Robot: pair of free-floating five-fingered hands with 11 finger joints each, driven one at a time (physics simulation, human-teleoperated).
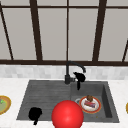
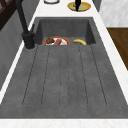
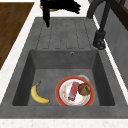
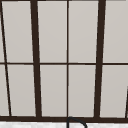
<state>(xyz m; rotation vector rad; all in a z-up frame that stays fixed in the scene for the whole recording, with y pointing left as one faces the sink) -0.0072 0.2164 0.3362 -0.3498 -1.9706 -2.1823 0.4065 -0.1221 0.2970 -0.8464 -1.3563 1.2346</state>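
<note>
A yellow plate [image 1: 3, 104] is seen at the far left of the counter in the front view. To its right, the left hand [image 1: 35, 114] is held over the front left corner of the sink's ribbed drainboard [image 1: 45, 97]; whether its fingers are straight or curled cannot be told, and nothing is seen in its hold. A red ball [image 1: 67, 114] hangs in front of the front camera.

The black tap [image 1: 68, 72] is mounted at the middle of the sink's back edge. The right hand [image 1: 79, 77] is held high, well in front of the tap, and only looks beside it in the front view; one finger is pointed downward, but its grip cannot be confirmed.

In the basin, a red-rimmed plate [image 1: 98, 106] is set on the floor, carrying a red bar [image 3: 73, 90] and a brown muffin [image 3: 84, 89] side by side. In the right side view, a banana [image 3: 37, 95] is laid apart from this plate, near the basin's front wall.

A window [image 4: 67, 60] with dark bars is seen behind the sink.
</note>
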